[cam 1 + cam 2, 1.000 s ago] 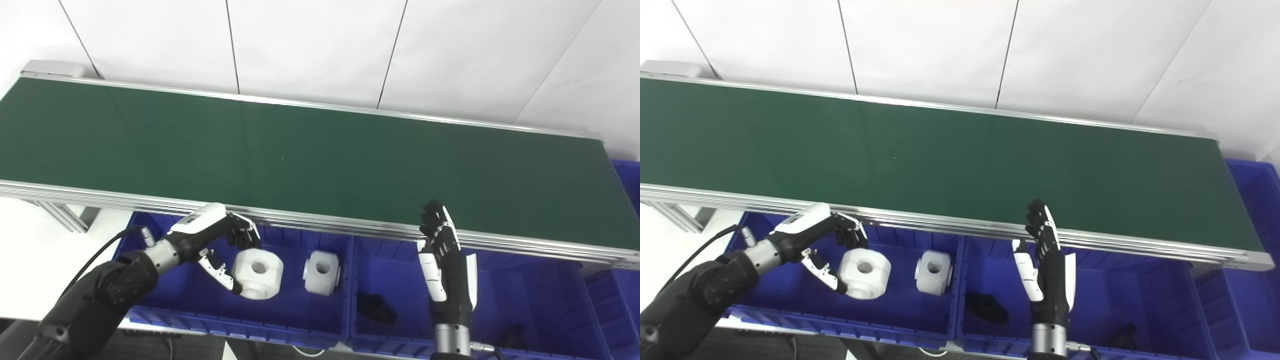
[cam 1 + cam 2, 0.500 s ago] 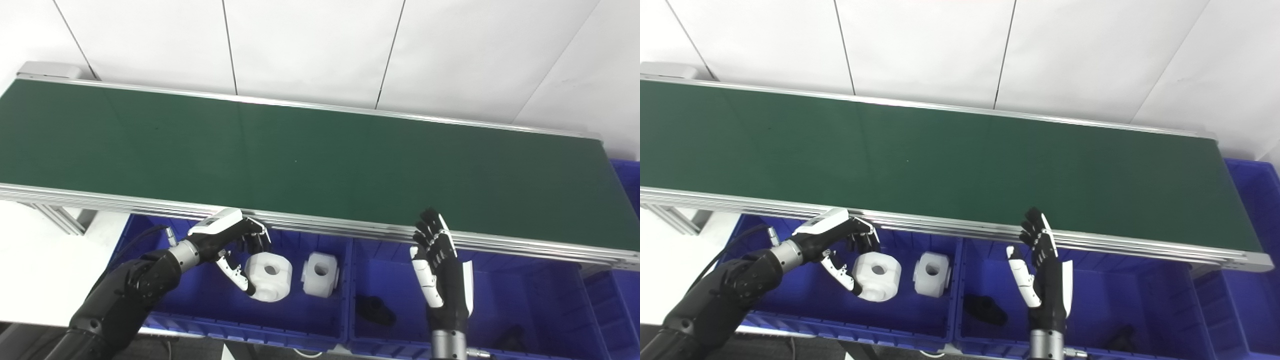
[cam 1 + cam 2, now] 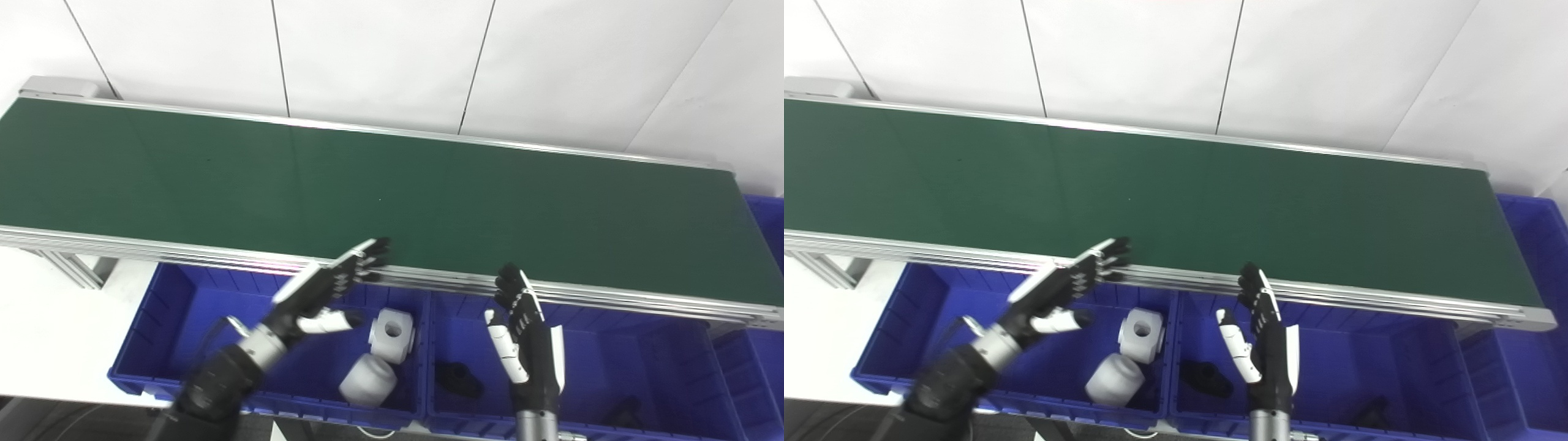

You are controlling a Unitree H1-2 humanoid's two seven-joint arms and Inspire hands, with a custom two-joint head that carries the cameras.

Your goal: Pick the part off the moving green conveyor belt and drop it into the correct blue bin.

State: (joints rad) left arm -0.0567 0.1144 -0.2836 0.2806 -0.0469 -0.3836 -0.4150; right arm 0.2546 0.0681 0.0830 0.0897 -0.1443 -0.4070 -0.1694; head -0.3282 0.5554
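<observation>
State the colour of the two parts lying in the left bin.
White; the two parts show best in the left eye view.

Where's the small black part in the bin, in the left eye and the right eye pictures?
Left eye view: black part lies low, right of centre, left of the right hand.
Right eye view: black part lies low, nearer centre.
Shared landmark: the white part with the hole, just up-left across the bin wall.

Left arm [image 3: 208, 386] motion-blurred – far-right blue bin [image 3: 1534, 257] cut off by frame edge.
</observation>
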